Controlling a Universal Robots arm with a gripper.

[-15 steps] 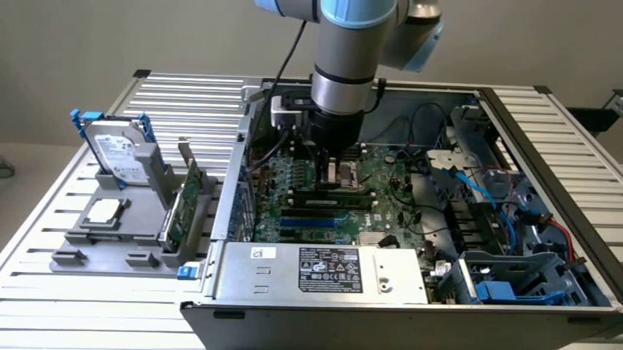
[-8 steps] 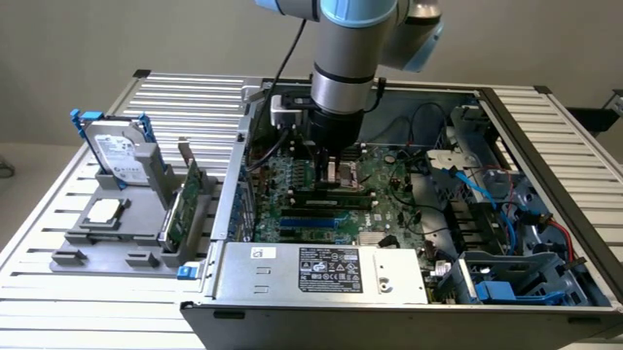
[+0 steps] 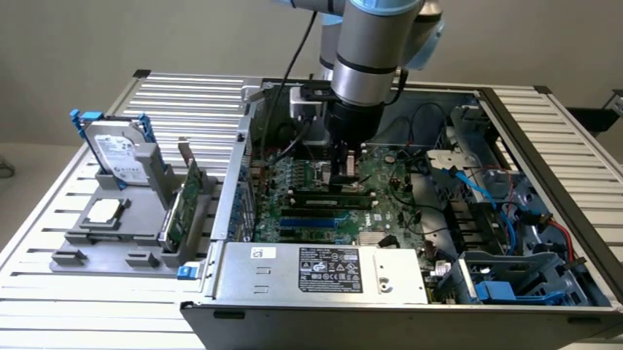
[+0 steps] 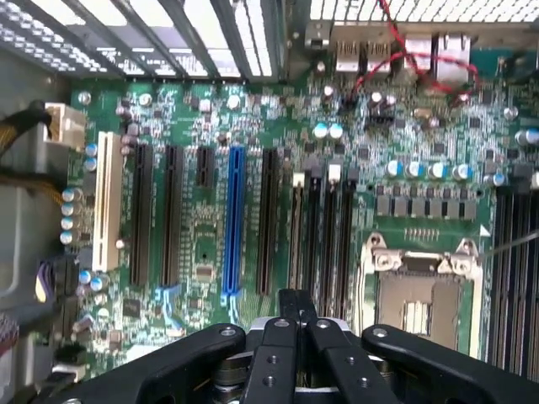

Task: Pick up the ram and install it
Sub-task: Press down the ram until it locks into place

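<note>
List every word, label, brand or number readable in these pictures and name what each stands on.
None can be read as text.
White label on the power supply: print and marks too small to read.
White sticker on the power supply's top: blurred.
Label on the hard drive: too small to read.
Markings on the motherboard: blurred, unreadable.

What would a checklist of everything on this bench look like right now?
Surface: slatted metal table carrying an open computer case.
Job's things: the ram, a slim green stick, seems to sit along a black slot on the motherboard.
Clutter: grey fixture with a hard drive and a green card.
Grippers: gripper shut, low over the slots, nothing between its fingers.
Cables: blue cables in the case; black cable along the arm.
Surroundings: plain wall.
</note>
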